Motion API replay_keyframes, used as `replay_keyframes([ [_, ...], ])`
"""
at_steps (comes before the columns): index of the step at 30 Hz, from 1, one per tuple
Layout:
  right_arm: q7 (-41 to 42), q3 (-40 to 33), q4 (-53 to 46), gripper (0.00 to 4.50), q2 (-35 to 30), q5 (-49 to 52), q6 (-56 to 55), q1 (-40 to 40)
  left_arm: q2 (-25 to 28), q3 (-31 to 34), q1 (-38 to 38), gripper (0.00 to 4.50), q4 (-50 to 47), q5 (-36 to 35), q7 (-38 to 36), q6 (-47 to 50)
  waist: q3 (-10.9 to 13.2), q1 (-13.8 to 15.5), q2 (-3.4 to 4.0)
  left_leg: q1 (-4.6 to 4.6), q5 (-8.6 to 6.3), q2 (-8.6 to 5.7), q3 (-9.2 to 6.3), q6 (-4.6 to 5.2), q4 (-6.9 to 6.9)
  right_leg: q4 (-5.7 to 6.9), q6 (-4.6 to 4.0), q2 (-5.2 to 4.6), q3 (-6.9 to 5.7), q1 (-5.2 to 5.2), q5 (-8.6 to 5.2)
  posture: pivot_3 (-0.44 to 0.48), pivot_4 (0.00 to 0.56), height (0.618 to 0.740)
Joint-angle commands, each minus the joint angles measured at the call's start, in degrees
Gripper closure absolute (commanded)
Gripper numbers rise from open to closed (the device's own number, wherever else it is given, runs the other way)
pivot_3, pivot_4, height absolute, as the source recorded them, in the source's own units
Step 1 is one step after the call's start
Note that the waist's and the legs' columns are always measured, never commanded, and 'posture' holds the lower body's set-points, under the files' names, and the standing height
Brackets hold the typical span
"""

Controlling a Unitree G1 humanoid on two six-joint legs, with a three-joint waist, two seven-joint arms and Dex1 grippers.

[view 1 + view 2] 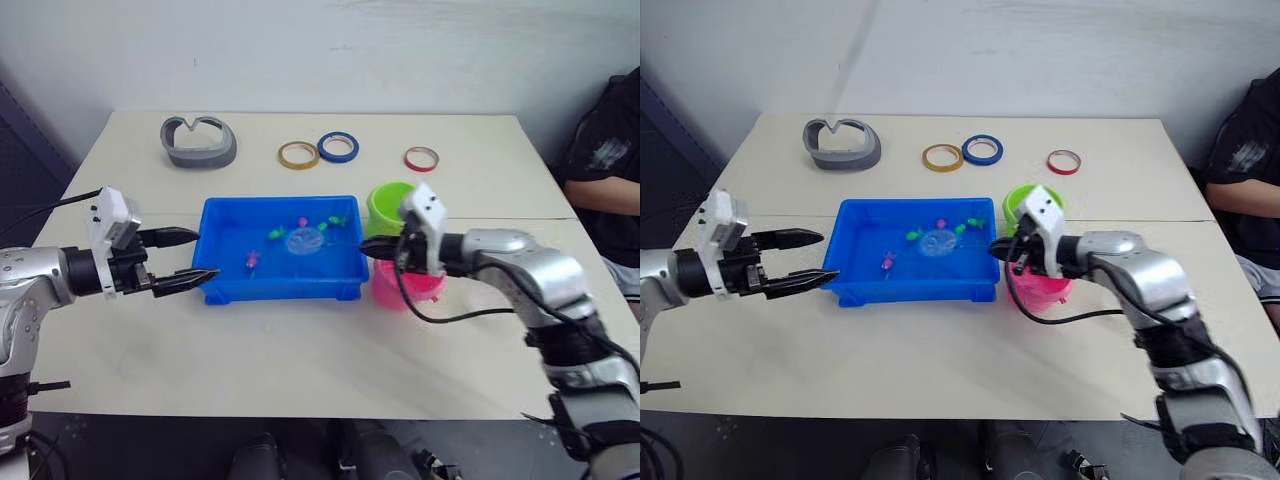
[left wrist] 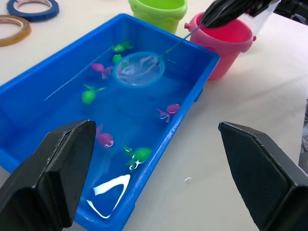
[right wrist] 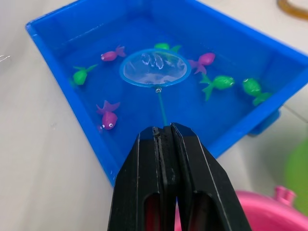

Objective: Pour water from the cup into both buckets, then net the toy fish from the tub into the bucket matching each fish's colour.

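The blue tub (image 1: 280, 287) holds water and several toy fish, pink (image 3: 109, 119) and green (image 3: 221, 82). My right gripper (image 1: 372, 247) is shut on the thin handle of the net, at the tub's right rim. The net's blue hoop (image 3: 154, 67) lies in the water near the tub's middle, with fish around it and none inside. To the right of the tub stand the green bucket (image 1: 390, 205) and, nearer me, the pink bucket (image 1: 405, 285). My left gripper (image 1: 206, 254) is open, just outside the tub's left wall. The cup is out of view.
A grey curved object (image 1: 198, 142) lies at the back left of the table. Yellow (image 1: 298, 155), blue (image 1: 338, 147) and red (image 1: 421, 158) tape rolls lie behind the tub. A person (image 1: 610, 160) sits at the far right.
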Motion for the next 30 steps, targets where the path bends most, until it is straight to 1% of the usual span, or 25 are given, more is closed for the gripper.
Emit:
replay_keyframes([
  [1, -0.53, 0.2, 3.55, 4.5, 2.36, -3.22, -1.35, -1.97, 0.9, 2.45, 0.08, 0.03, -2.67, -1.54, 1.62, 0.48, 0.0, -0.01, 0.0, -0.01, 0.0, 0.0, -0.01, 0.0, 0.0, -0.01, 0.0, 0.0, -0.01, 0.0, 0.0, 0.0, 0.15, 0.74],
  [6, -2.32, -0.53, 8.56, 4.5, 5.79, -7.19, -3.11, -3.56, 1.2, 2.53, -0.47, 0.03, -3.11, -2.2, 2.74, 0.99, 0.0, -0.18, 0.0, -0.02, 0.0, -0.01, -0.02, 0.0, 0.0, -0.03, 0.0, 0.0, -0.02, 0.0, 0.0, 0.0, 0.15, 0.74],
  [9, -3.86, -2.43, 10.98, 4.5, 7.69, -8.12, -4.1, -4.66, 1.45, 2.37, -0.55, 0.03, -3.26, -2.6, 3.04, 1.01, 0.0, -0.55, 0.0, -0.01, 0.0, 0.0, -0.02, -0.01, -0.01, 0.01, 0.0, 0.0, -0.03, 0.0, 0.0, 0.0, 0.15, 0.74],
  [16, -4.44, -4.91, 10.67, 4.5, 10.51, -7.96, -4.43, -4.83, 1.48, 1.05, -1.72, 0.03, -2.65, -2.72, 3.28, 0.65, 0.0, -1.45, 0.0, -0.02, 0.0, 0.0, -0.04, -0.01, -0.02, 0.02, 0.0, 0.0, -0.04, 0.0, 0.0, 0.0, 0.15, 0.74],
  [23, -2.92, -5.78, 3.95, 4.5, 8.92, -6.91, -2.33, -2.66, 1.08, -0.96, -4.27, 0.03, -0.62, -2.2, 2.69, -0.29, 0.0, -1.4, 0.0, -0.02, 0.01, 0.0, -0.05, -0.02, -0.02, 0.02, 0.0, 0.0, -0.05, 0.0, 0.0, 0.0, 0.15, 0.74],
  [30, 0.75, -7.52, -9.51, 4.5, 2.47, -5.88, -3.48, 3.89, -0.73, -5.86, -10.2, 0.03, 2.26, -2.73, 0.85, -1.11, 0.0, -1.09, 0.0, -0.06, 0.0, -0.02, -0.07, -0.02, -0.05, -0.06, 0.01, -0.01, -0.06, 0.01, 0.0, 0.0, 0.15, 0.74],
])
